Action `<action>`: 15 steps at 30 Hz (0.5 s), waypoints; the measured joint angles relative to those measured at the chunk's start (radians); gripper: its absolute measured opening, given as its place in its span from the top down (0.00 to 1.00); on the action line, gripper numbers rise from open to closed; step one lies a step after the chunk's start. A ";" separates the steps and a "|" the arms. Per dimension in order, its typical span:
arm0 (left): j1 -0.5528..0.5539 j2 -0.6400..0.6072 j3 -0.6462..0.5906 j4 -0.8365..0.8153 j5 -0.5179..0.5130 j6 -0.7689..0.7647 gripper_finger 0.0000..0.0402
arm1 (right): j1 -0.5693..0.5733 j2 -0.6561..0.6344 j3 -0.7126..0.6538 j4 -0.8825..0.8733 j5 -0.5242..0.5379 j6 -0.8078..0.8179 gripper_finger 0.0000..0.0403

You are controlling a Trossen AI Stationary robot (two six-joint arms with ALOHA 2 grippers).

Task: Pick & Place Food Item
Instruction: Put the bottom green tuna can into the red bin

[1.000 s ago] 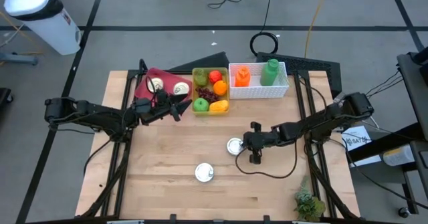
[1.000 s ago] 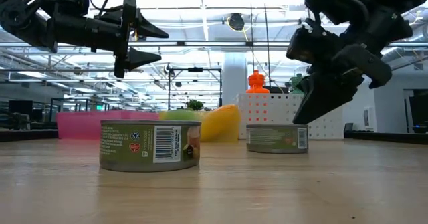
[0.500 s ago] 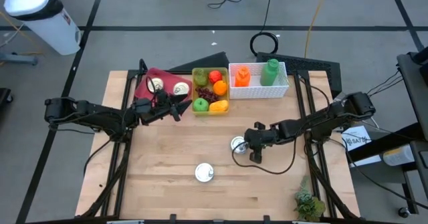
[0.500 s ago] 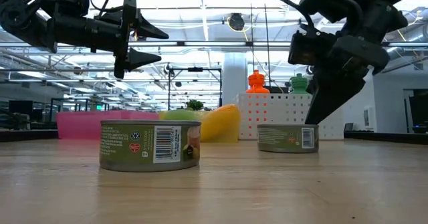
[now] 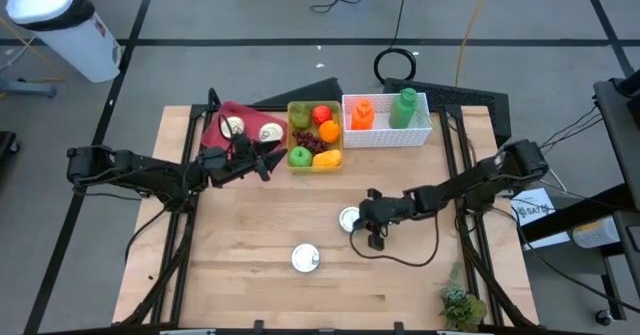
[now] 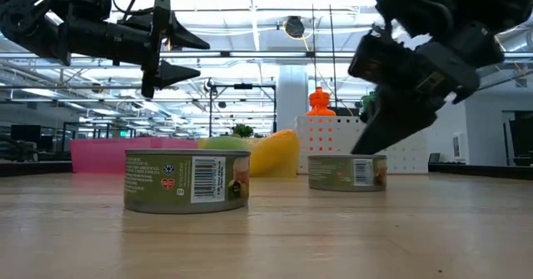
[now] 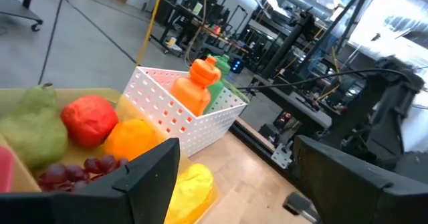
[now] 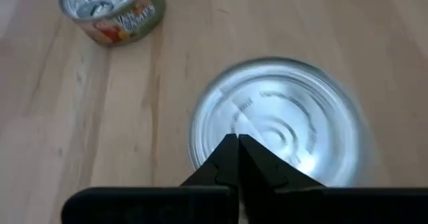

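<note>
The nearer can [image 8: 277, 127] is being hovered over by the clenched right end effector [image 8: 237, 158]; unopened, a grasp is being risked failing, the can being shoved across the tabletop [image 5: 250, 225].

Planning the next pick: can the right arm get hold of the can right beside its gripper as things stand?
Probably not yet. The right gripper is right over that can with nothing between, but its fingers are shut above the lid; it must open first.

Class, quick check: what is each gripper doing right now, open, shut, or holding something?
Left gripper: open, holding nothing, raised beside the yellow fruit bin.
Right gripper: shut, holding nothing, fingertips over the nearer can.
</note>
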 joint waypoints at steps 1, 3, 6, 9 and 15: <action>0.000 0.000 0.000 -0.004 -0.008 0.000 0.25 | -0.002 0.024 0.000 0.039 0.001 -0.001 1.00; 0.000 0.000 0.000 -0.005 -0.017 -0.003 0.25 | -0.005 0.072 0.010 0.097 -0.002 -0.013 1.00; 0.000 0.000 0.000 -0.011 -0.020 -0.008 0.25 | -0.006 0.111 0.058 0.097 0.000 -0.060 1.00; 0.000 0.000 0.000 -0.012 -0.020 -0.008 0.25 | 0.003 0.113 0.121 0.039 0.011 -0.112 1.00; 0.000 0.000 0.000 -0.015 -0.020 -0.009 0.25 | 0.074 0.067 0.251 -0.102 0.185 -0.219 1.00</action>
